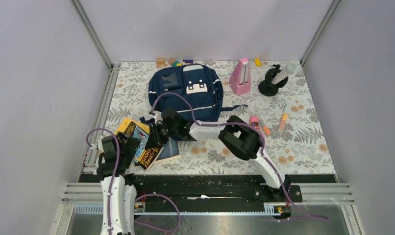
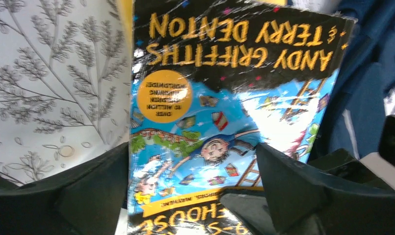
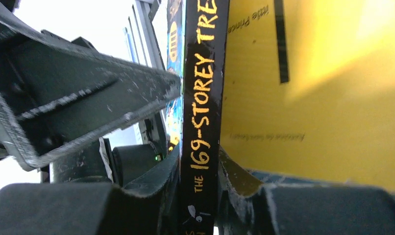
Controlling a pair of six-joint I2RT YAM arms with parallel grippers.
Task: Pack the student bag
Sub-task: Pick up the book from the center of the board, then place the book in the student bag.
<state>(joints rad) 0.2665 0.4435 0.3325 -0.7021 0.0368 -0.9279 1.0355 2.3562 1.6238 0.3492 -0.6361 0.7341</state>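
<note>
The student bag [image 1: 185, 90], navy with a white patch, lies flat at the back middle of the table; a strip of its blue fabric [image 2: 367, 93] shows in the left wrist view. A treehouse storybook [image 1: 147, 149] with a black spine [image 3: 200, 98] and a blue cartoon cover [image 2: 225, 112] lies tilted, face up, over a yellow book [image 1: 127, 126] [image 3: 308, 98]. My right gripper [image 1: 158, 135] [image 3: 200, 161] is shut on the storybook's spine. My left gripper [image 1: 131, 148] [image 2: 190, 152] is open, one finger on each side of the cover, apart from it.
A thin blue book [image 1: 170, 151] lies under the right arm. A pink holder [image 1: 240, 78] and a black stand [image 1: 273, 82] are at the back right. Markers [image 1: 258, 125] and an orange stick [image 1: 283, 121] lie to the right, small blocks [image 1: 173, 62] along the back wall.
</note>
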